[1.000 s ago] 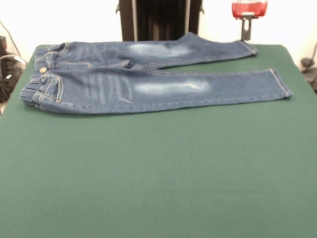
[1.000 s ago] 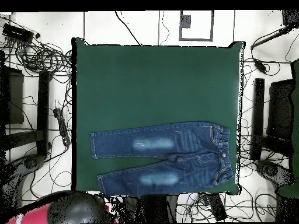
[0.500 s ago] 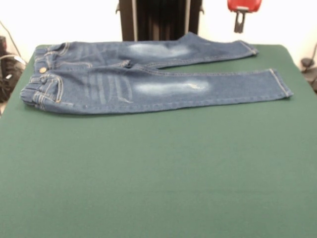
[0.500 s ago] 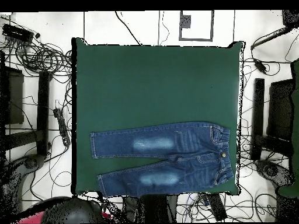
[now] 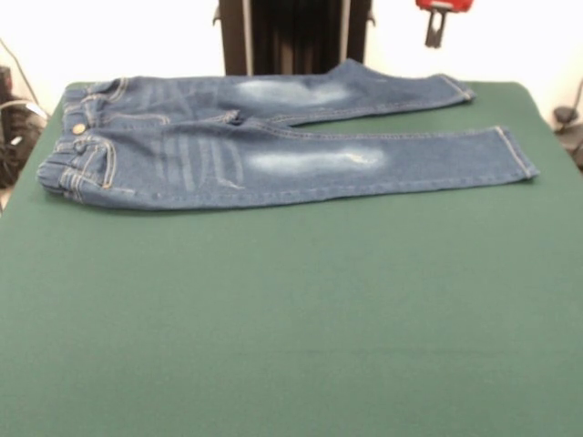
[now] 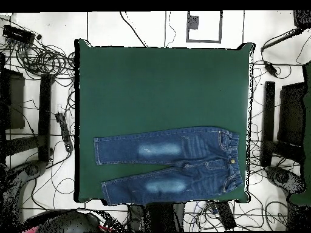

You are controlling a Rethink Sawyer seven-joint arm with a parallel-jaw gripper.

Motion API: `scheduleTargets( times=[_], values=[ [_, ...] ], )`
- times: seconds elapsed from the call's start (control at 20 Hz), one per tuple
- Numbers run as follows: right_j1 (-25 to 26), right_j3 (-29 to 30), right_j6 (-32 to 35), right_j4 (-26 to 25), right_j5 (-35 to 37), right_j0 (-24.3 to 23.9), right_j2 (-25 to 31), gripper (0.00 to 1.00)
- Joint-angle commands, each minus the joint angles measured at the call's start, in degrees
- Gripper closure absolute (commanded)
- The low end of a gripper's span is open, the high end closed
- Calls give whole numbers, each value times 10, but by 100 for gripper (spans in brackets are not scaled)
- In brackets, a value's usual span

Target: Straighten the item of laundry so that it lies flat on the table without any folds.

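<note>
In the front view, the small pair of blue denim jeans (image 5: 273, 141) with pale thigh patches is seen spread along the far part of the dark green felt-topped table (image 5: 291, 319). Only the tip of the red and black gripper (image 5: 437, 20) is shown at the top edge, well clear of the cloth; whether it is parted cannot be told.

In the overhead view, the jeans (image 6: 170, 164) are found near the table's (image 6: 164, 85) bottom edge, both legs extended and slightly splayed, with no folds visible. The straightening is judged essentially finished; at most, a final check is called for.

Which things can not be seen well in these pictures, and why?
- Gripper, front view: cut off by the top edge; open or shut cannot be told.
- Underside of the jeans, both views: hidden by the denim itself.
- Brass button, overhead view: too small for detail.
- Table: near edge cut off in the front view.
</note>
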Motion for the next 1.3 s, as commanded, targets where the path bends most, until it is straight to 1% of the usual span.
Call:
scheduleTargets(
  times=[0.05, 0.3, 0.7, 0.95, 1.1, 1.15, 1.3],
  values=[
    [-12, -30, 100, 30, 94, -13, 14, 100],
    [-24, -53, 65, 19, 129, -33, -3, 100],
    [-31, -67, 64, -1, 151, -33, -18, 100],
    [-13, -57, 97, -16, 124, -20, -18, 100],
    [-3, -35, 131, -15, 98, 3, -15, 100],
    [7, -25, 153, -14, 80, 22, -10, 100],
    [53, -20, 203, -27, 29, 54, -9, 100]
  ],
)
